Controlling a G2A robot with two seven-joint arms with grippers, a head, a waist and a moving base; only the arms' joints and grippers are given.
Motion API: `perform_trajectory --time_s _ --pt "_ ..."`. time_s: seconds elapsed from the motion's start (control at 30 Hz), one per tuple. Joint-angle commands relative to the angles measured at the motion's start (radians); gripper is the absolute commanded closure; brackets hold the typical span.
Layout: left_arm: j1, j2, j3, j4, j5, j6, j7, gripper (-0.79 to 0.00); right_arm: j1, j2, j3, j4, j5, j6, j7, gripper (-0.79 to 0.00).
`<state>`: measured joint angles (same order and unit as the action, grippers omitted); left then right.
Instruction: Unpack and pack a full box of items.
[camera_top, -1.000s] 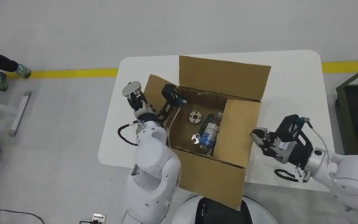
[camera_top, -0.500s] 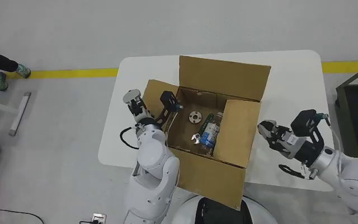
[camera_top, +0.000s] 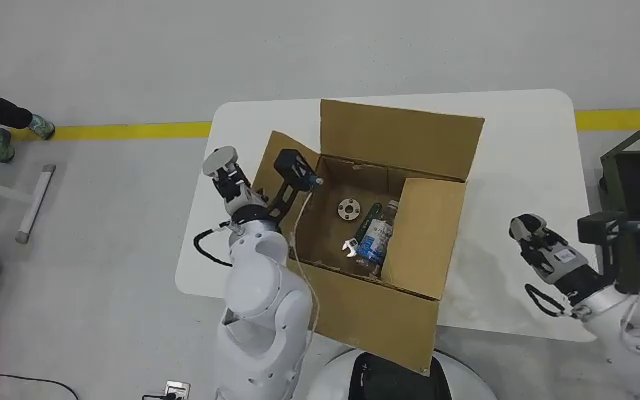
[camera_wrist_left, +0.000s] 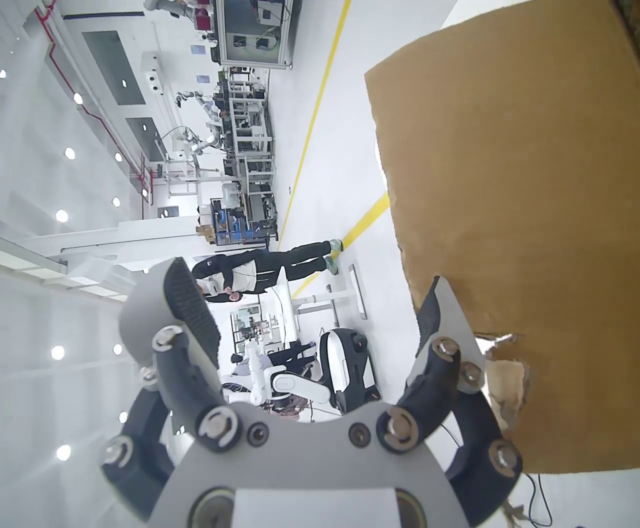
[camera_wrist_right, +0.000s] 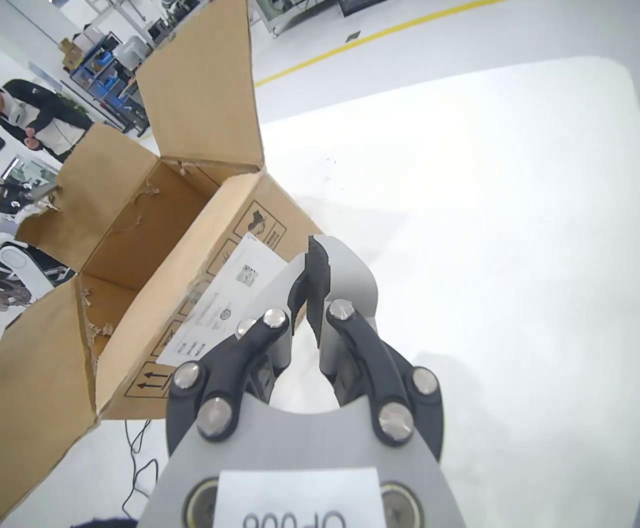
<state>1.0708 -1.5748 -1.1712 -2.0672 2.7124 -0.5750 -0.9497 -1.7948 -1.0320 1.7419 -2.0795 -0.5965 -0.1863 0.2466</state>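
we draw the right gripper (camera_wrist_right: 307, 285) rightward, clenched empty; the left gripper (camera_wrist_left: 310, 290) sits released beside the box (camera_top: 400, 125), which holds a bottle (camera_top: 377, 238) and a metal ring (camera_top: 348, 209).

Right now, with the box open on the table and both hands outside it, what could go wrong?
The open left hand sits right beside the box's left flap; a sideways move could snag it and drag the box. The right hand, shut, is out past the tall right flap, so reaching for the bottle may knock that flap inward. The left flap's edge is already torn and might rip further if gripped.
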Motion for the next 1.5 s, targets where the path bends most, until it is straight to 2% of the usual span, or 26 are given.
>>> perform_trajectory --time_s 0.0,0.3,0.57,0.8,0.93,1.07,1.2,1.3,1.47 --pt "0.006 -0.003 0.014 -0.022 -0.011 -0.007 -0.002 -0.785 0.035 -0.001 -0.045 0.04 -0.003 -0.028 0.018 0.0" --pt "0.027 -0.012 0.039 -0.079 -0.004 -0.036 -0.013 -0.785 0.24 -0.007 -0.188 0.176 -0.03 -0.116 0.084 0.0" --pt "0.039 -0.018 0.035 -0.11 0.004 -0.043 -0.003 -0.785 0.366 -0.015 -0.259 0.243 -0.037 -0.156 0.088 0.0" --pt "0.052 -0.021 0.03 -0.123 0.008 -0.053 0.014 -0.785 0.476 -0.012 -0.268 0.332 0.004 -0.254 0.177 0.0" --pt "0.055 -0.023 0.024 -0.132 0.008 -0.059 0.024 -0.785 0.514 -0.009 -0.245 0.35 0.019 -0.252 0.189 0.0" --pt "0.06 -0.026 0.02 -0.13 0.0 -0.061 0.029 -0.785 0.486 -0.007 -0.218 0.303 0.04 -0.243 0.173 0.0" --pt "0.072 -0.037 0.017 -0.159 -0.124 -0.059 0.04 -0.785 0.409 -0.003 -0.181 0.22 0.042 -0.238 0.168 0.0" --pt "0.085 -0.052 0.018 -0.185 -0.315 -0.061 0.024 -0.785 0.336 -0.001 -0.138 0.153 0.032 -0.231 0.149 0.0" --pt "0.113 -0.081 0.069 -0.199 -0.73 -0.043 -0.03 -0.785 0.214 0.002 -0.045 0.043 0.004 -0.199 0.106 0.0"
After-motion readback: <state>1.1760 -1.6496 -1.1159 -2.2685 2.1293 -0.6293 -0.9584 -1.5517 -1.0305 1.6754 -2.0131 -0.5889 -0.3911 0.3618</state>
